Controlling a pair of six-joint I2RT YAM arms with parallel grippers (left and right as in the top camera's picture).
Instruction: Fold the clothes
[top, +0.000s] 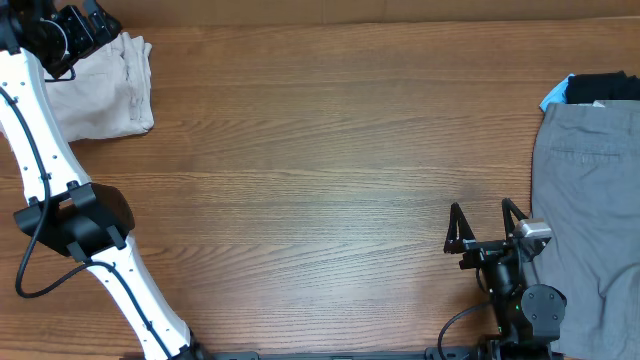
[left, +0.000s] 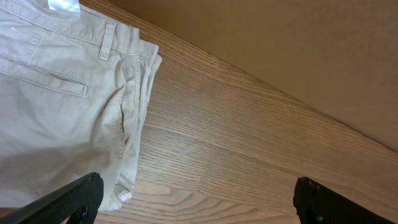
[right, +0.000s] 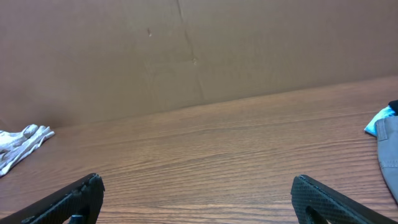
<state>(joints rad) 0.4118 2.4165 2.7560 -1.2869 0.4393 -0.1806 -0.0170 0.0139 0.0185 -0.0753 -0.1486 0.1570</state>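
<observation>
At the far left corner the beige trousers (top: 105, 90) lie folded, the left jaws open above them. By the right edge, the right jaws gape empty beside the flat grey trousers (top: 590, 200), which likely come next: grip them and draw them onto the bare bench (top: 320, 180).

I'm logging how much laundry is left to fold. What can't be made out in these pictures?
- Grey trousers: overhead view, cut off by the right and bottom edges, so their full shape is unknown.
- Black garment and blue item: overhead view, only strips show beyond the grey trousers, so what they are is unclear.
- Beige trousers: overhead view, the left arm covers their left part. The left wrist view crops them.
</observation>
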